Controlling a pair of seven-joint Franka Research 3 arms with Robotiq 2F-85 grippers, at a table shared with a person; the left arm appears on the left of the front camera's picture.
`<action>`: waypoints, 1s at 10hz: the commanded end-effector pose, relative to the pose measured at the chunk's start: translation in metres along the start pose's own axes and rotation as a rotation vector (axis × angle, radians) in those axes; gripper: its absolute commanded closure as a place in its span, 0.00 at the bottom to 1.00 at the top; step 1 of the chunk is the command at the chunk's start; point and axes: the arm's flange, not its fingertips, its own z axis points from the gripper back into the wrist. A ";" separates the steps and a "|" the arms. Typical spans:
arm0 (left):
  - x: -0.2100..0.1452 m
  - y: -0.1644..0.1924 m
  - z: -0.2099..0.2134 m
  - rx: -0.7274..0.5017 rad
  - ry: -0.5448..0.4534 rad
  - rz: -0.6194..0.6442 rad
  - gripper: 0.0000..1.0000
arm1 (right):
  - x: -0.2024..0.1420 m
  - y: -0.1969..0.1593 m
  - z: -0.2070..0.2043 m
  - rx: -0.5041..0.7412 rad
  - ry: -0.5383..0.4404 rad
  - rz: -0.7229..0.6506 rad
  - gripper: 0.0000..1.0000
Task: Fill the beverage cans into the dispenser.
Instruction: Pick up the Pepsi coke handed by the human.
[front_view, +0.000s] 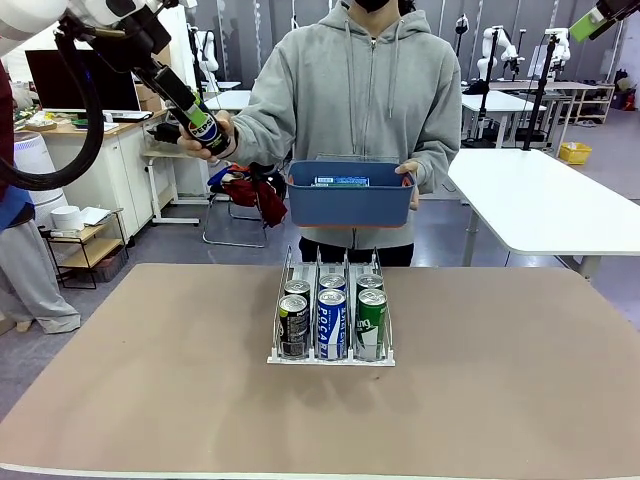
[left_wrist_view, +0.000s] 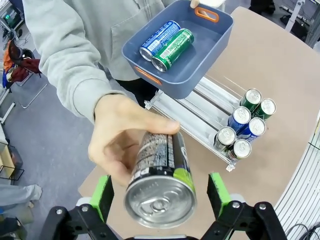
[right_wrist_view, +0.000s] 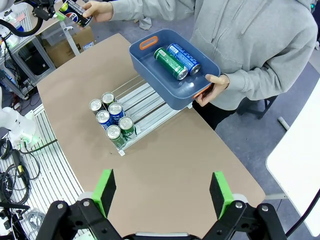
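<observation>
A person's hand (left_wrist_view: 117, 145) holds a black Pepsi can (left_wrist_view: 160, 182) between the fingers of my left gripper (left_wrist_view: 160, 197). The gripper is open, and both green pads (left_wrist_view: 103, 194) stand clear of the can's sides. From the front, that can (front_view: 202, 124) and gripper (front_view: 207, 132) are high at the left, off the table. The dispenser (front_view: 330, 358) sits mid-table with several cans (front_view: 331, 322) at its near end. The back part of its lanes (left_wrist_view: 195, 117) is bare. My right gripper (right_wrist_view: 162, 200) hangs open, high above the table.
The person's other hand holds a blue bin (front_view: 350, 205) above the dispenser's far end. In the bin lie a blue can (left_wrist_view: 160, 39) and a green can (left_wrist_view: 173, 49). Bare tabletop (front_view: 500, 380) lies left, right and in front of the dispenser.
</observation>
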 end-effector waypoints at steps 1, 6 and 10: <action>0.002 0.002 -0.008 0.007 -0.002 -0.021 0.00 | -0.001 0.001 0.000 0.002 0.001 -0.005 0.00; 0.001 0.002 -0.008 -0.004 0.006 -0.005 0.00 | -0.001 0.001 0.000 0.002 0.001 -0.005 0.00; -0.001 0.000 -0.005 0.015 0.015 -0.005 1.00 | -0.001 0.001 0.000 0.002 0.001 -0.005 0.00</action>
